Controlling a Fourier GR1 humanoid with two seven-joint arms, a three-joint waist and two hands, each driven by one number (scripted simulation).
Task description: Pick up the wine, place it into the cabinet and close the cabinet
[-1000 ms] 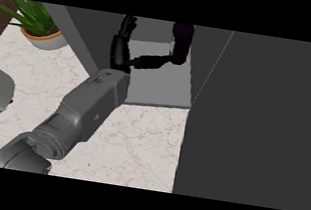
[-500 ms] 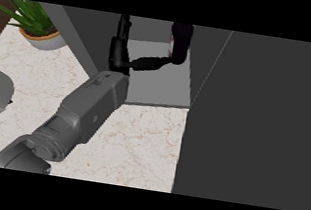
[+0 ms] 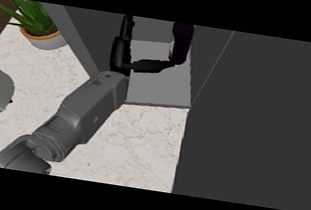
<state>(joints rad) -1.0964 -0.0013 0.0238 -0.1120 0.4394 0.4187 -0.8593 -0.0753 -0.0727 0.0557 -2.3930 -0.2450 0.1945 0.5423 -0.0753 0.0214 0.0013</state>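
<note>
While the grey forearm crosses the marble tabletop, the left robot hand reaches into the cabinet, thumb touching the wine; whether the fingers curl round it cannot be told. Wine stands upright inside, beside the dark cabinet door.

My left hand reaches into the cabinet, above its shelf. The wine stands inside, to the right of the hand, thumb touching it. The door lies right of the opening. A plant sits on the table, far left.
</note>
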